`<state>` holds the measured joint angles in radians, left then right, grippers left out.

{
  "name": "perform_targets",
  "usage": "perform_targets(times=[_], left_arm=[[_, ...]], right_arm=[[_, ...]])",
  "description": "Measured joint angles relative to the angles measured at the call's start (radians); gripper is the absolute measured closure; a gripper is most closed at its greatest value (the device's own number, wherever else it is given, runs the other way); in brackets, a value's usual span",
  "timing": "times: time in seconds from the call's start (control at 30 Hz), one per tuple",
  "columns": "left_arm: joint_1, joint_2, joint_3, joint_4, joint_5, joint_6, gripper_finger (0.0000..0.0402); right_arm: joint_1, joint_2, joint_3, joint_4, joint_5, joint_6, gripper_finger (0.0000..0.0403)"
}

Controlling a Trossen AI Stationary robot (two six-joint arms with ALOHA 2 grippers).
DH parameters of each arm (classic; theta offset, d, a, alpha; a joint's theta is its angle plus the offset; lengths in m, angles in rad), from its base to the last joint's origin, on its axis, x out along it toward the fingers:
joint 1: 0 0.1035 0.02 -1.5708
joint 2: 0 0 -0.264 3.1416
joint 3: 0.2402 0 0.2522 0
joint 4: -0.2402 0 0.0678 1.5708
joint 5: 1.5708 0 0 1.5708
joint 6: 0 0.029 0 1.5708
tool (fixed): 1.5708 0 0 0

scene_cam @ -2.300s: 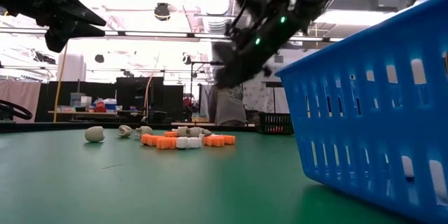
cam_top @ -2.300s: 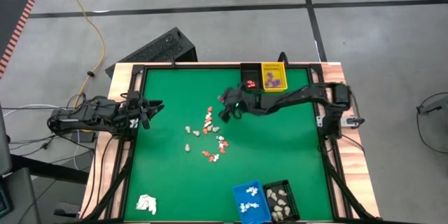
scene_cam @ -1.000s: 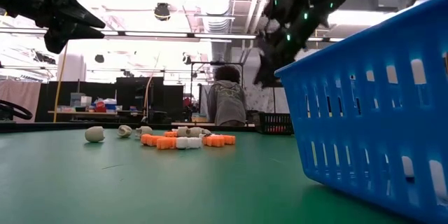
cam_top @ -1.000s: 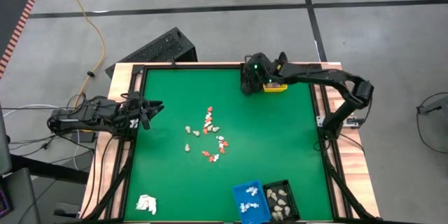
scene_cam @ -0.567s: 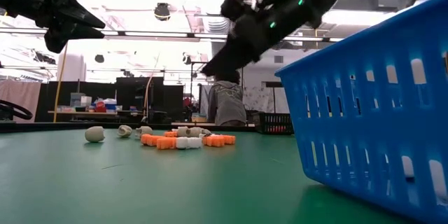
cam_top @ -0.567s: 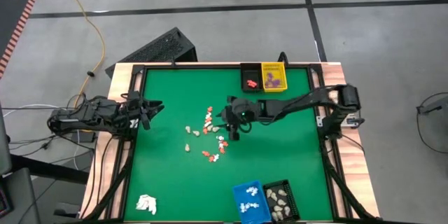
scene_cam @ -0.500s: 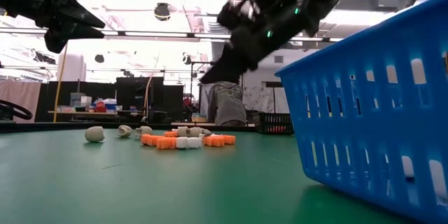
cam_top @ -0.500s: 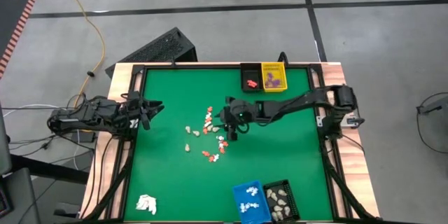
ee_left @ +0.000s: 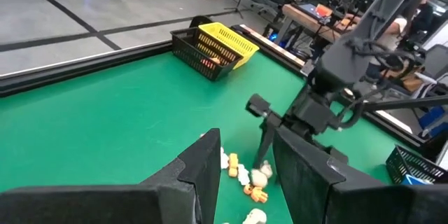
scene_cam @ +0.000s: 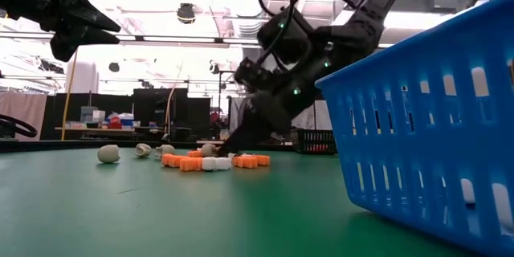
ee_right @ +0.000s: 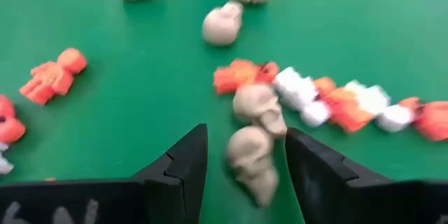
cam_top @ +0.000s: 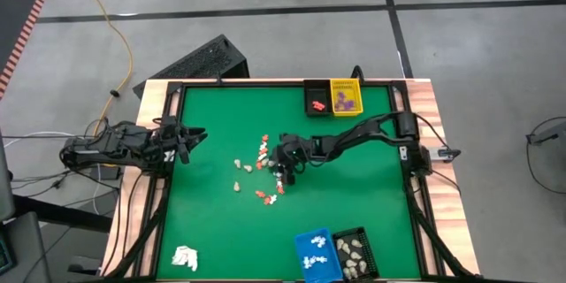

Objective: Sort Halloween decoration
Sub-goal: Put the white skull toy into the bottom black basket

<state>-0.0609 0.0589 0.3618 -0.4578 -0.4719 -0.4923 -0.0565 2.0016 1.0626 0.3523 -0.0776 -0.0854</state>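
The Halloween decoration point(cam_top: 264, 196) lies scattered in the middle of the green table point(cam_top: 212, 230), as small orange, white and cream pieces. My right gripper point(cam_top: 281, 175) hangs low over this pile point(scene_cam: 210, 161), fingers open and pointing down. In the right wrist view, its fingers point(ee_right: 187, 155) stand on either side of a cream skull point(ee_right: 250, 157) without touching it. A second skull point(ee_right: 257, 106), orange pieces point(ee_right: 52, 77) and white pieces point(ee_right: 297, 87) lie just beyond. My left gripper point(cam_top: 196, 134) waits open above the table's left edge, also seen high in the low view point(scene_cam: 108, 22).
At the far edge stand a black basket point(cam_top: 316, 100) with red pieces and a yellow basket point(cam_top: 346, 97) with purple ones. At the near edge are a blue basket point(cam_top: 316, 255) and a black basket point(cam_top: 354, 249) with cream pieces. A white wad point(cam_top: 185, 257) lies near left.
My right gripper has left the baskets at the table's far edge, swung toward the near and left side to the pile in the middle, and come down until its fingers stand just above the pieces. The pieces have stayed in place.
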Motion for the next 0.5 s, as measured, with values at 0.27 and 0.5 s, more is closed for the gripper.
perform_targets(times=[0.27,0.5], left_arm=[[0.0,0.0,0.0,0.0,-0.004,-0.003,0.0281],[0.0,0.0,0.0,0.0,-0.004,-0.003,0.0281]], right_arm=[[-0.009,0.01,0.001,-0.011,0.004,0.01,0.0234],[-0.018,0.007,0.001,-0.027,0.021,0.039,0.0314]])
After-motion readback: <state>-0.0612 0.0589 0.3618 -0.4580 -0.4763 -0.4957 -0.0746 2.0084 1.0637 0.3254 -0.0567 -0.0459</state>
